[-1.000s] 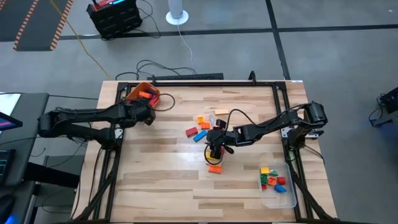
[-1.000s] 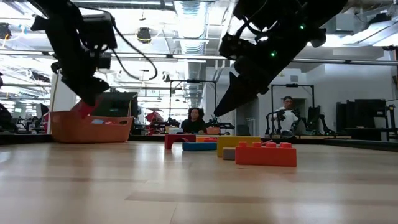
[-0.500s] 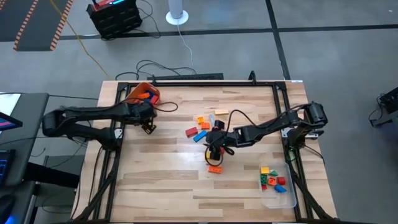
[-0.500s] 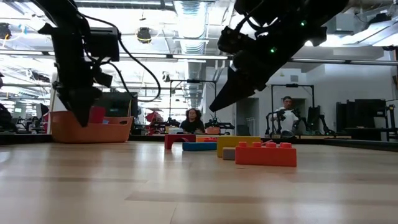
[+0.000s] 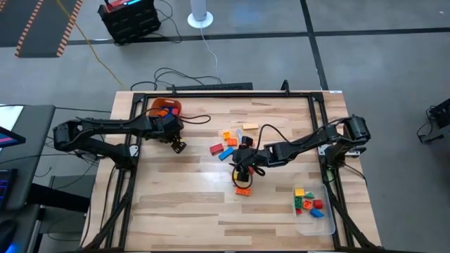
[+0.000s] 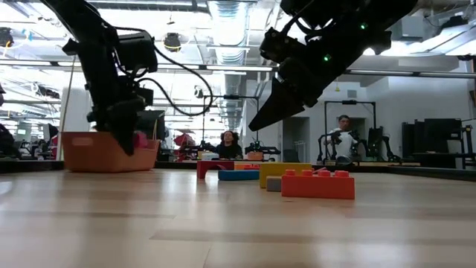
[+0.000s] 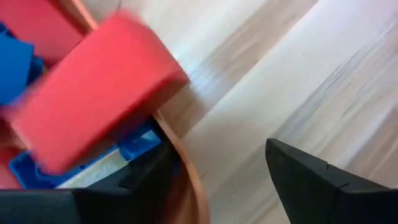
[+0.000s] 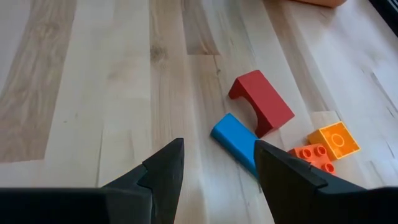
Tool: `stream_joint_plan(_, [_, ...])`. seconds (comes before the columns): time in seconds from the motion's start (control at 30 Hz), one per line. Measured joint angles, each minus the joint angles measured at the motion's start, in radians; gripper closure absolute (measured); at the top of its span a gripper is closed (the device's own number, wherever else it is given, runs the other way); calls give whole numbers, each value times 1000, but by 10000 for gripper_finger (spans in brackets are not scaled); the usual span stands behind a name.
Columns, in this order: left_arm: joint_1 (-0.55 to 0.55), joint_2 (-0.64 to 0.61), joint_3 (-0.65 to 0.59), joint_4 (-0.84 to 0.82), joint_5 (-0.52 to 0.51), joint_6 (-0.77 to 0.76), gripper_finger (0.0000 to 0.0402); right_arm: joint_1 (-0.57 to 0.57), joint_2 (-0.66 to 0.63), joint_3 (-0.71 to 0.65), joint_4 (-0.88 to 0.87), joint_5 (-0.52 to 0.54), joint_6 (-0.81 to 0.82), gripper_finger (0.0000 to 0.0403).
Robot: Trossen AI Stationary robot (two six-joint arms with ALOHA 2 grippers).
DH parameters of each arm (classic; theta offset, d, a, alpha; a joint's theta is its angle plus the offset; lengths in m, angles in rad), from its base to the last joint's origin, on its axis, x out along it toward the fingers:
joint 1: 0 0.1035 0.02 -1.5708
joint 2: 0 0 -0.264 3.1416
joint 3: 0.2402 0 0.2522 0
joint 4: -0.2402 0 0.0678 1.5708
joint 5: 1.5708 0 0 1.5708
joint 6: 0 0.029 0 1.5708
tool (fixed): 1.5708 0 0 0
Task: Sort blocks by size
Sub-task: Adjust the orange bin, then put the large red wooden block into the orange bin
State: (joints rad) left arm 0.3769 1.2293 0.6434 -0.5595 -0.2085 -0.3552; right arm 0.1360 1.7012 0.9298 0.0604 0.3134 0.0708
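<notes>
Moved: left gripper [image 5: 178, 145] has slid off the orange bin [image 5: 159, 107] toward the table's middle, and its jaws have spread; a red block [image 7: 93, 102] shows blurred by the bin's rim in the left wrist view.
Left claw: released, empty, over bare wood just beside the bin.
Right claw: right gripper [image 5: 242, 171] hangs with fingers apart, gripping nothing, between the loose pile and an orange block [image 5: 242, 190] lying near it.
Loose blocks: a red block [image 8: 261, 101], a blue block [image 8: 235, 143] and small orange ones [image 8: 323, 149] lie close together mid-table.
Sorted blocks: small cubes [image 5: 308, 202] sit in the clear tray [image 5: 318, 223] at the table's near right corner; larger ones lie in the bin.
</notes>
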Motion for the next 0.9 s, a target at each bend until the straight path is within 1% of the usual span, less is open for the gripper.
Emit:
stream_joint_plan(0.13, [0,-5,0,88,0,23,153,1,0,0,0,0,0,180])
stream_joint_plan(0.17, [0,-5,3,88,0,29,153,1,0,0,0,0,0,180])
stream_joint_plan(0.3, [0,-5,54,-48,-5,37,153,1,0,0,-1,0,8,180])
stream_joint_plan(0.43, [-4,-8,171,-217,-36,38,153,1,0,0,-1,0,4,180])
stream_joint_plan(0.5, [-20,-13,230,-234,-42,50,153,-2,0,0,0,0,3,180])
stream_joint_plan(0.6, [-70,-12,276,-219,-41,107,153,-8,0,0,-1,0,4,180])
stream_joint_plan(0.67, [-116,5,273,-154,-32,146,153,-7,0,0,-1,0,5,180])
stream_joint_plan(0.7, [-141,18,258,-95,-24,156,153,-7,0,0,-4,0,4,180])
stream_joint_plan(0.77, [-197,62,230,17,29,171,153,-6,0,0,-20,0,3,180])
stream_joint_plan(0.83, [-255,120,211,145,65,173,153,-7,-13,1,-84,0,7,180])
stream_joint_plan(0.9, [-309,183,204,243,68,176,153,-14,-42,0,-161,0,40,180])
